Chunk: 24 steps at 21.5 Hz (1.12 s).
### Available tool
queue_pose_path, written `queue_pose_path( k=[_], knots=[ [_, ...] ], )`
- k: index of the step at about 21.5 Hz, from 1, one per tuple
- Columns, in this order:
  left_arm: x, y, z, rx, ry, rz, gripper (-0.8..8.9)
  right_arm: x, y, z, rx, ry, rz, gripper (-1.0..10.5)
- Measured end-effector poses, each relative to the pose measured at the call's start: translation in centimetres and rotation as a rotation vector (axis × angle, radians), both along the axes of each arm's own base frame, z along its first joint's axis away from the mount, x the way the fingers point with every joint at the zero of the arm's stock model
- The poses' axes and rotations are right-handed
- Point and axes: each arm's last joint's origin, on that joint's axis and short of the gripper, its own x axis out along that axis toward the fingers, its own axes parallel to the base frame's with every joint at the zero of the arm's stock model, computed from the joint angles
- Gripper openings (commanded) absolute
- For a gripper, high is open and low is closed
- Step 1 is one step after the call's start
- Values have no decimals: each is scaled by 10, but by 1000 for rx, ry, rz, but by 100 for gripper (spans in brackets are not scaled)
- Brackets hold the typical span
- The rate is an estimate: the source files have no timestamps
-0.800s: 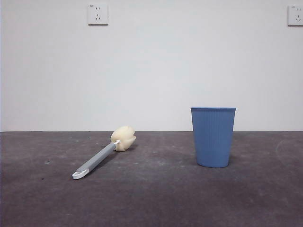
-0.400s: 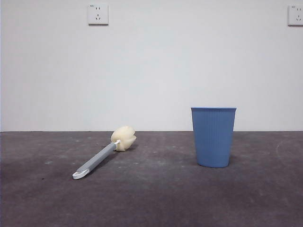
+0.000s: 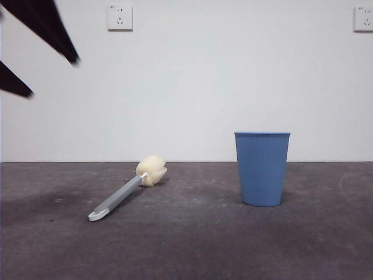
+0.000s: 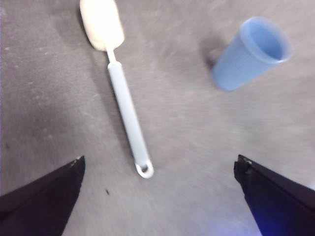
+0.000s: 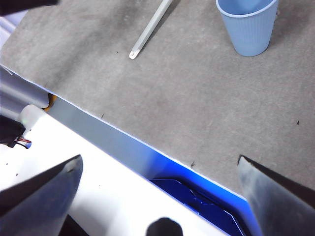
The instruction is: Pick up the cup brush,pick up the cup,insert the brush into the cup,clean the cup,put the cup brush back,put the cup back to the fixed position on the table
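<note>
The ribbed blue cup [image 3: 262,168] stands upright on the rough grey table [image 3: 192,245], well apart from the sponge-headed cup brush [image 3: 126,188] lying flat. Left gripper [image 4: 157,196] hangs above the brush handle, jaws spread wide and empty; right gripper [image 5: 160,196] is likewise parted, holding nothing, back over the table edge.

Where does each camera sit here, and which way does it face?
Front view: low, at table height, facing the wall; black jaw tips at the top corner.
Left wrist view: above the table, looking down on the brush and cup; the left gripper shows wide open.
Right wrist view: back over the table edge, the right gripper open.
All three share brush and cup.
</note>
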Motion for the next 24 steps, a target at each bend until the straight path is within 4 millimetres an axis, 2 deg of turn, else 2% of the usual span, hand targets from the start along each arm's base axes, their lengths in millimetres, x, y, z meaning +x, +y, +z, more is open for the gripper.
queue_pose_path(
  k=[7,13,17,24],
  knots=[
    [48,-53,-53,137,40,36,530,1,0,0,-1,3,-1,536],
    [86,-86,-71,233,74,69,530,1,0,0,4,8,-7,536],
    [100,-93,-82,261,103,94,530,1,0,0,5,10,-8,536],
    [104,-94,-102,317,151,136,529,2,0,1,8,-1,-10,536]
  ],
)
